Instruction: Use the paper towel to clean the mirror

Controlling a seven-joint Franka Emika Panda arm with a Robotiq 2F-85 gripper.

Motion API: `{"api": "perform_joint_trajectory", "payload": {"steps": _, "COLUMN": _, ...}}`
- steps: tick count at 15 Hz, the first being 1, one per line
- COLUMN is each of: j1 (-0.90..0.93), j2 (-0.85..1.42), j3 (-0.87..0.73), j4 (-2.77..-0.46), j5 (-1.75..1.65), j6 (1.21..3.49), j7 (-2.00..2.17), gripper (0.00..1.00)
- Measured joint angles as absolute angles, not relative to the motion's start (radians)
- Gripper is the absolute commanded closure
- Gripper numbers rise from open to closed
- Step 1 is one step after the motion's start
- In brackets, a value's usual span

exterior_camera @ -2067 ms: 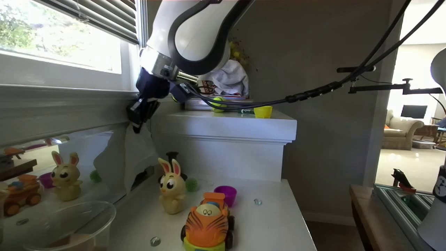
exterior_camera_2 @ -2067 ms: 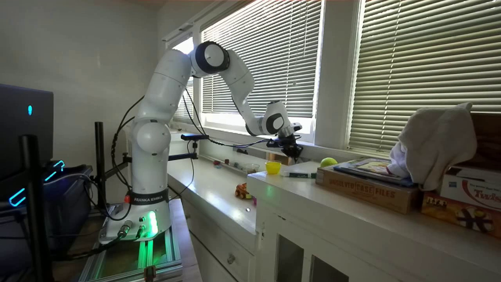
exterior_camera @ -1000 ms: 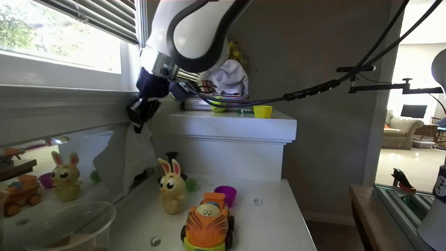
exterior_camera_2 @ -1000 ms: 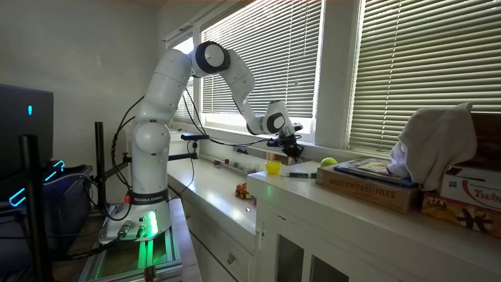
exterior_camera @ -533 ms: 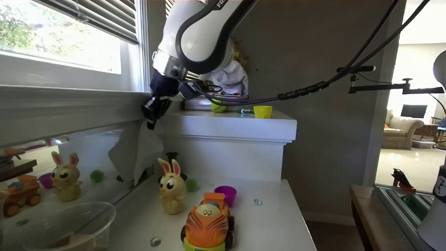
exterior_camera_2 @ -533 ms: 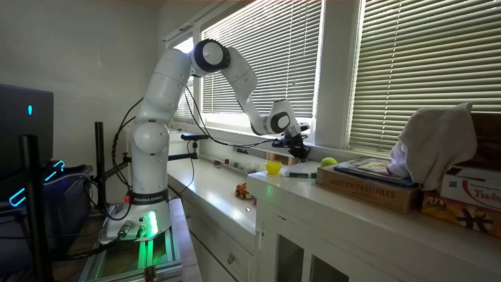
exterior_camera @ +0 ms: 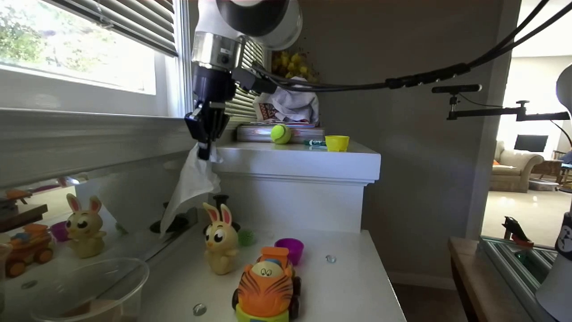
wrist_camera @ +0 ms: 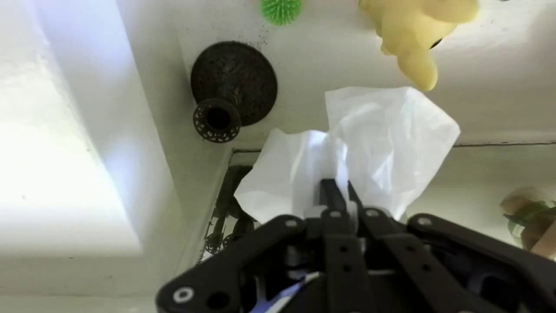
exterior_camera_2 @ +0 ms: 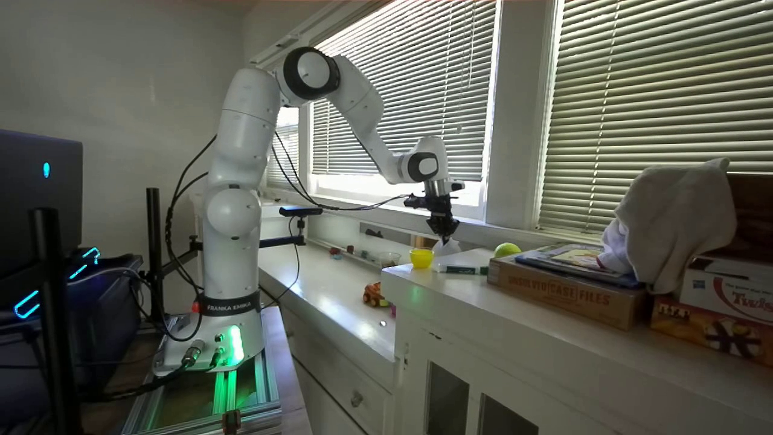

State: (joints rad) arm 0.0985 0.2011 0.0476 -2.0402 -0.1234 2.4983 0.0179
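- Gripping the towel (exterior_camera: 194, 179) between clamped jaws, left of centre in an exterior view.
- Splayed mid-frame in the wrist view.
- Dangling it near the mirror (exterior_camera: 129, 197), lower left; cannot tell if touching.
- Showing rabbit (exterior_camera: 221, 248) and car (exterior_camera: 266, 286) on the table (exterior_camera: 348, 286), lower centre.

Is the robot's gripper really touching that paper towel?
Touching. The wrist view shows the gripper pinching the paper towel between its jaws, with loose ends fanning out past them.
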Motion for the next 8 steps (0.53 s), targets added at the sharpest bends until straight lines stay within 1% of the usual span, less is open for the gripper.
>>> {"api": "perform_joint_trajectory", "payload": {"steps": 4, "j1": 0.089, "j2": 0.097, "j3": 0.037, "j4": -2.037, "j5": -0.123, "j6": 2.377, "j7": 0.059, "gripper": 1.0}}
{"api": "perform_joint_trajectory", "payload": {"steps": 8, "j1": 0.061, "j2": 0.019, "j3": 0.015, "j4": -2.025, "j5": -0.131, "j6": 2.337, "j7": 0.111, "gripper": 1.0}}
